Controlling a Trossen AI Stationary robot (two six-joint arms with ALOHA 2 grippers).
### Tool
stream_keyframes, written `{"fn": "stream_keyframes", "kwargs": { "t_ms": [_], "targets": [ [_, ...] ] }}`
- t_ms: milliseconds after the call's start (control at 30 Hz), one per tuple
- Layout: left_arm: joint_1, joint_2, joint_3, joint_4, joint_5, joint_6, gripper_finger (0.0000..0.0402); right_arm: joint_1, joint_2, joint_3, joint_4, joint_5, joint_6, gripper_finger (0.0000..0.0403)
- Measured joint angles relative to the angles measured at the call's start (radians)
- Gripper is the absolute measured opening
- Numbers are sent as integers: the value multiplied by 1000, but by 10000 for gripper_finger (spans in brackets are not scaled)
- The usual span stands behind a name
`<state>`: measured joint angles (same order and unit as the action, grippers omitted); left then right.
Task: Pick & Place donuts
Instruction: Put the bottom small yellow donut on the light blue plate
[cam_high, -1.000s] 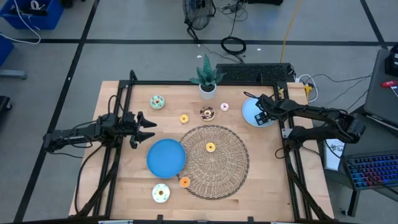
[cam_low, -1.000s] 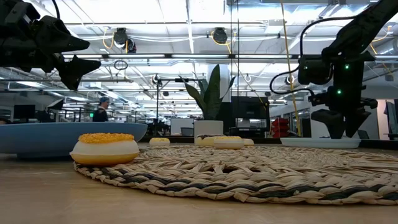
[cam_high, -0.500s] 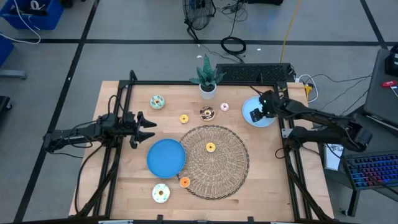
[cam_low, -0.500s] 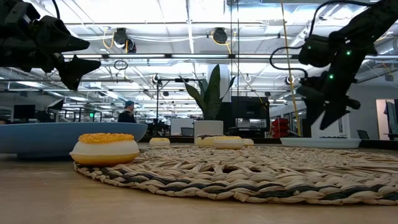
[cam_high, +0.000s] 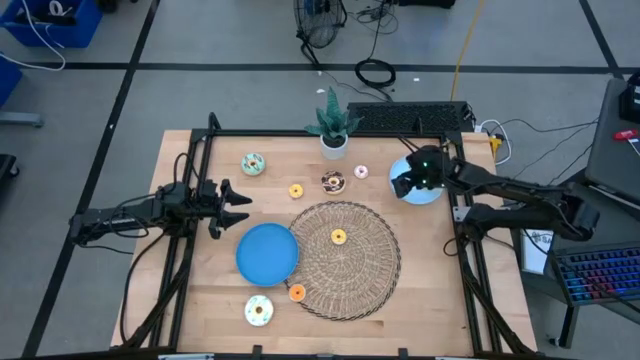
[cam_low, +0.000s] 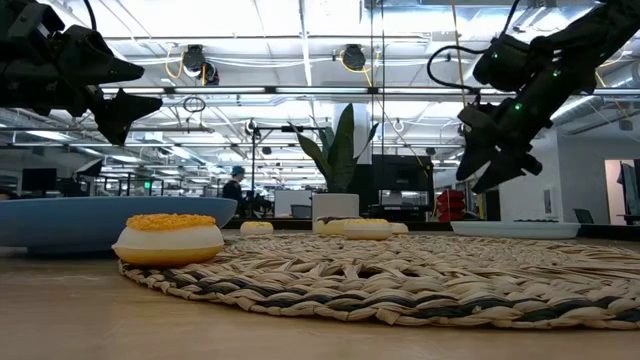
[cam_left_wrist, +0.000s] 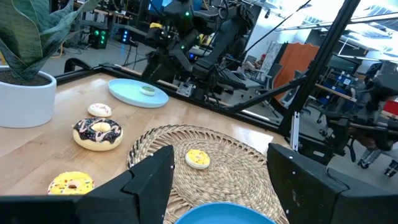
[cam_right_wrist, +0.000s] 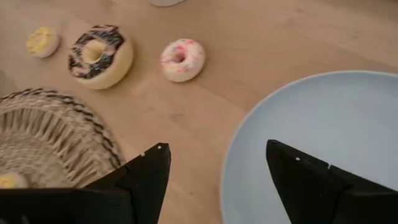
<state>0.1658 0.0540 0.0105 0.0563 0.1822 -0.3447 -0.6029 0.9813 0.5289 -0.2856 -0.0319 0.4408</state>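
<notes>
Wooden surface (cam_high: 200, 290) seen from above, carrying two plates, a woven mat and the donuts.

Containers. The pale blue plate (cam_high: 432, 192) is lying at the right edge of the surface; in the left wrist view one small pale piece (cam_left_wrist: 148, 91) is resting on it, too small to identify. The darker blue plate (cam_high: 266, 253) is lying left of centre, overlapping the rim of the wicker mat (cam_high: 375, 270), and is carrying nothing. The mat is bearing one yellow donut (cam_high: 338, 237) near its middle. The potted plant (cam_high: 333, 128) is standing at the far edge.

Donuts on the bare surface. A mint donut (cam_high: 252, 163) is lying far left; a second yellow donut (cam_high: 296, 190), a chocolate-iced donut (cam_high: 333, 182) and a small pink donut (cam_high: 361, 172) are lying in a row between plant and mat. An orange donut (cam_high: 297, 293) is touching the mat's near-left rim, with a pale green donut (cam_high: 259, 310) just beside it.

Fingers. The right gripper (cam_high: 401, 184) is hovering above the left rim of the pale plate, its fingers (cam_right_wrist: 143, 180) spread wide, grasping nothing and touching nothing. The left gripper (cam_high: 238, 208) is hanging at the left side, above the surface beyond the darker plate, its fingers (cam_left_wrist: 140, 186) parted and empty.
</notes>
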Motion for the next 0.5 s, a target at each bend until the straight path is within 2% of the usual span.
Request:
{"fn": "stream_keyframes", "kwargs": {
  "t_ms": [233, 333, 500],
  "targets": [
    [0, 0, 0, 0, 0, 0, 255, 95, 0, -48, 134, 0, 34, 251],
    [0, 0, 0, 0, 0, 0, 255, 137, 0, -97, 279, -4, 55, 251],
    [0, 0, 0, 0, 0, 0, 255, 193, 1, -200, 614, -100, 72, 251]
  ]
}}
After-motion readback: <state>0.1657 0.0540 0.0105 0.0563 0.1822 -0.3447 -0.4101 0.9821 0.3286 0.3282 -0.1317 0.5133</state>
